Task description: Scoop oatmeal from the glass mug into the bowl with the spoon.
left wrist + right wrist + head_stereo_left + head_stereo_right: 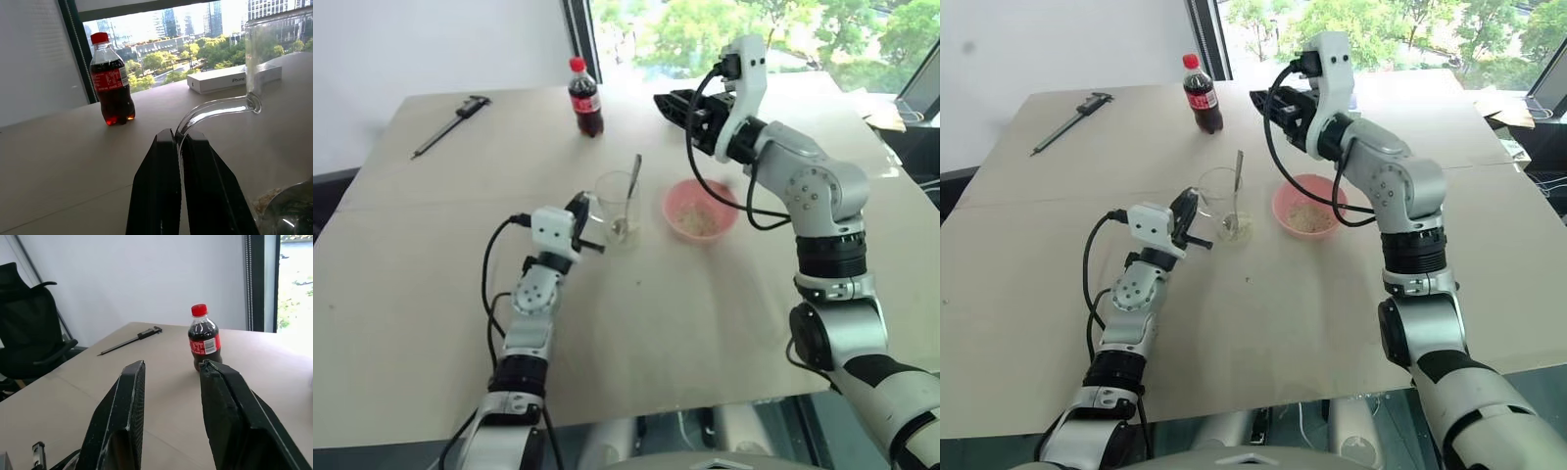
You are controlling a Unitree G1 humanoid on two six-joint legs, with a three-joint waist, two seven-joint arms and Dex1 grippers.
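Observation:
The glass mug (pixel 613 204) stands mid-table with the spoon (pixel 632 186) leaning inside it, handle up. A little oatmeal (pixel 264 198) lies at the mug's bottom beside the spoon's bowl. My left gripper (pixel 178 133) is level with the mug's left side, its fingers pressed close on the clear handle (pixel 215 108). Just right of the mug sits the pink bowl (pixel 677 196), holding oatmeal (pixel 698 221). My right gripper (pixel 664 101) hangs raised behind the bowl and mug, open with nothing between its fingers (pixel 128 396).
A cola bottle (pixel 585 98) stands behind the mug. A dark caliper (pixel 450 124) lies at the far left of the table. A white phone box (pixel 220 78) rests further back. A black chair (pixel 29 328) stands beyond the table's left edge.

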